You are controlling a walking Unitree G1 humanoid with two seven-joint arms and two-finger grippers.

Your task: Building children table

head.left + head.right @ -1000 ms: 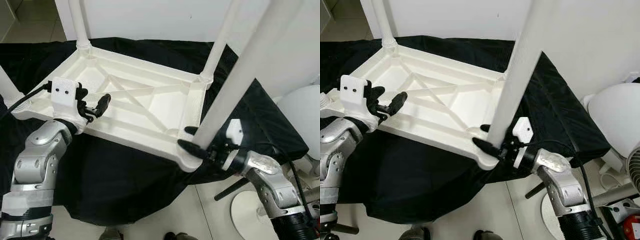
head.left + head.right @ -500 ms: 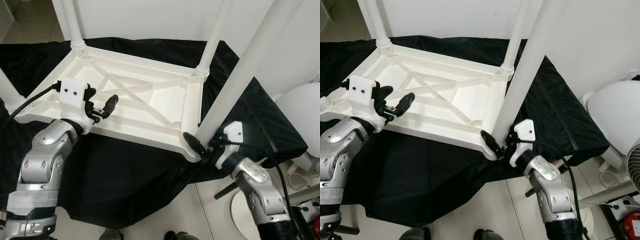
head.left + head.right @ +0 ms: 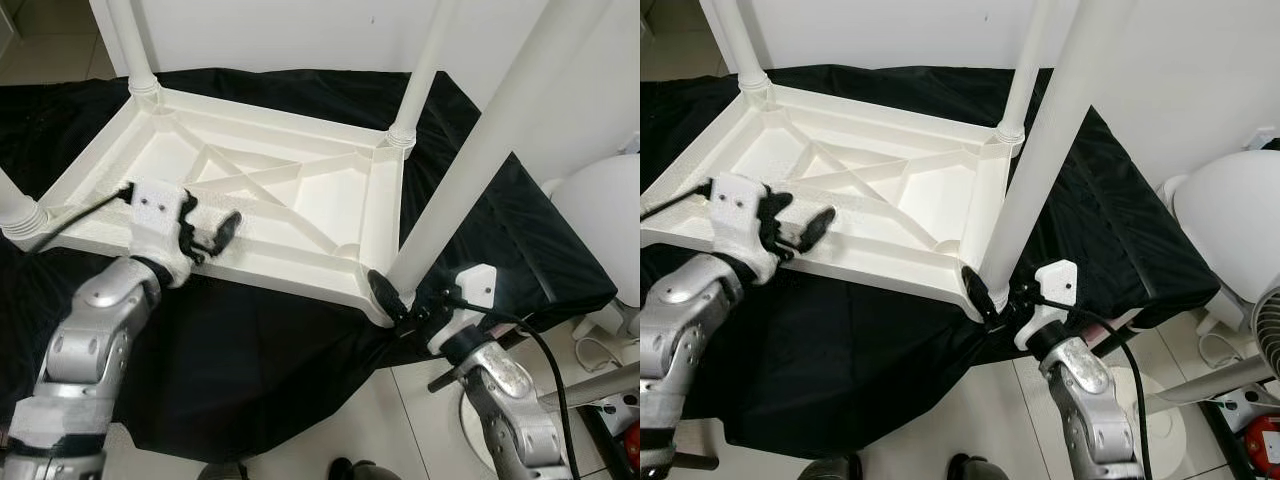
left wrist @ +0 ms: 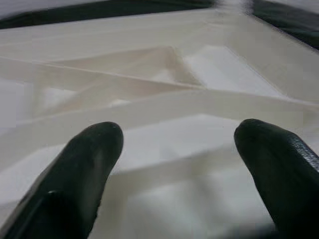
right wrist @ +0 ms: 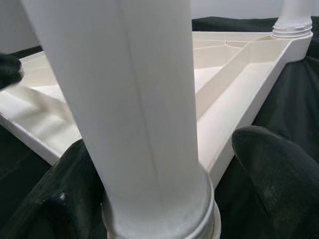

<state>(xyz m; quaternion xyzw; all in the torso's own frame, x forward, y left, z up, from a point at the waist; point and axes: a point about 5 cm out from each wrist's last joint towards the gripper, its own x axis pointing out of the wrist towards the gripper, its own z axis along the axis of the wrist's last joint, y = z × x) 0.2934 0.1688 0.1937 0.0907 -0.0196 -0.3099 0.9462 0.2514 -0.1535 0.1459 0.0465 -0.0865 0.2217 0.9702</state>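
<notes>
Right gripper [image 3: 990,300] lowered to leg [image 3: 1040,150] base, left gripper [image 3: 205,232] spread over tabletop [image 3: 290,200]

Table top [image 3: 270,190]: white moulded plastic, showing a smooth, slightly satin underside with ribs.
Table leg [image 5: 134,109]: white plastic, smooth, looking faintly glossy.
Cloth [image 3: 250,350]: black fabric, matt, lying creased.
Left hand [image 4: 177,164]: black fingers [image 4: 84,169] looking rubbery, finely textured.
Arms [image 3: 95,330]: silver metal, gleaming softly.
Floor [image 3: 400,430]: pale tiles, shining lightly.

Table [image 3: 300,190]: plain cream-white, legs included. Cloth [image 3: 250,350] beneath the table: solid black. Arms: silver, each with a white wrist housing. Left claw [image 3: 212,232] and right claw [image 3: 395,300]: black fingers.
</notes>
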